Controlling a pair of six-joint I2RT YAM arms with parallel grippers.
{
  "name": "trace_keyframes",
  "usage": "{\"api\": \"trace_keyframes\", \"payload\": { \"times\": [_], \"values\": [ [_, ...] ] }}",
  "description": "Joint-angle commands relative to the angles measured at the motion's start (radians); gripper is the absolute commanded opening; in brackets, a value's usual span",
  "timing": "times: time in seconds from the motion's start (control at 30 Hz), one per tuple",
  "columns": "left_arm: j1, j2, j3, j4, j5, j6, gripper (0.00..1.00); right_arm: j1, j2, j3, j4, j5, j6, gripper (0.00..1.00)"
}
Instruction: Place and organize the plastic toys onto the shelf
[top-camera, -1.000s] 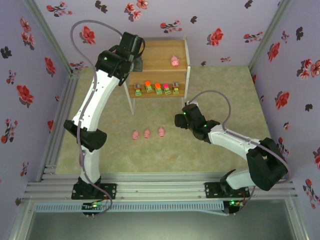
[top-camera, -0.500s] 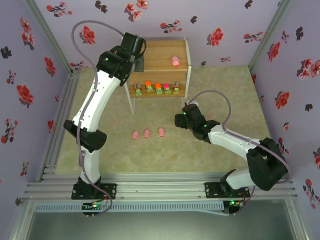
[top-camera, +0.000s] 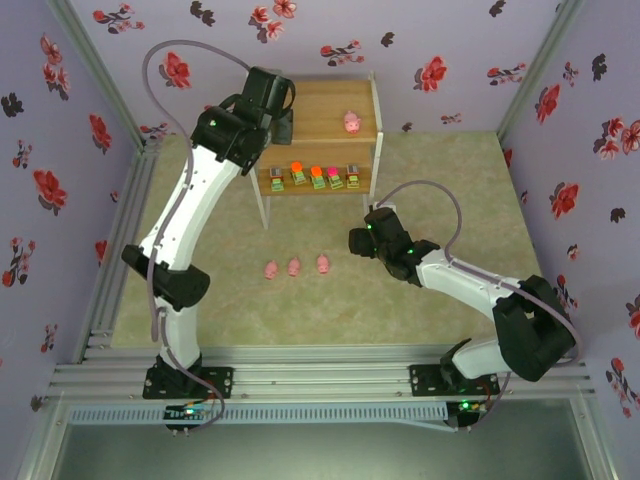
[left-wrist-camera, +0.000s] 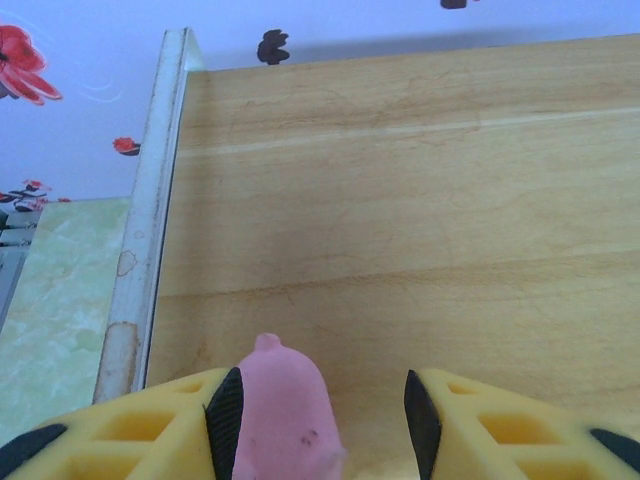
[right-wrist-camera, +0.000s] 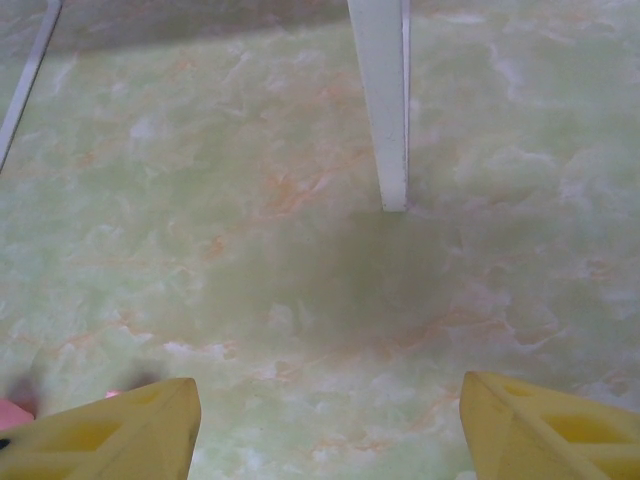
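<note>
On shelf top board (left-wrist-camera: 400, 200), right end: 1 pink pig (left-wrist-camera: 285, 410) sat ahead of left gripper (left-wrist-camera: 322, 412)'s part-open jaws, ungripped. Right gripper (right-wrist-camera: 330, 425) gaped empty.

My left arm (top-camera: 190, 190) is stretched a long way out from its base: the lower link leans off to the left, the white forearm climbs toward the far side, and the wrist bends over at the top, so the left gripper (left-wrist-camera: 322, 430) looks down and forward with its jaws partly open. My right arm (top-camera: 470, 285) sits low and folded, with the elbow pushed out to the right and the forearm running back toward the middle. The right gripper (right-wrist-camera: 330, 440) is tipped downward, its jaws spread wide.
</note>
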Motion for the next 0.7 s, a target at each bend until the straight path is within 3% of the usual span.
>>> {"api": "trace_keyframes", "payload": {
  "times": [0.0, 0.17, 0.3, 0.67],
  "values": [
    [-0.011, -0.060, -0.024, 0.052, -0.028, 0.028, 0.51, -0.002, -0.007, 0.011, 0.004, -0.013, 0.008, 0.59],
    [-0.023, -0.105, -0.086, 0.082, -0.028, 0.034, 0.51, 0.001, -0.022, -0.003, 0.029, -0.027, 0.002, 0.58],
    [-0.051, -0.198, -0.233, 0.156, -0.027, 0.040, 0.50, 0.032, -0.034, 0.005, -0.003, 0.004, -0.007, 0.59],
    [-0.118, -0.616, -0.904, 0.433, -0.033, -0.019, 0.51, 0.270, 0.030, 0.064, -0.130, 0.194, 0.180, 0.59]
  ]
}}
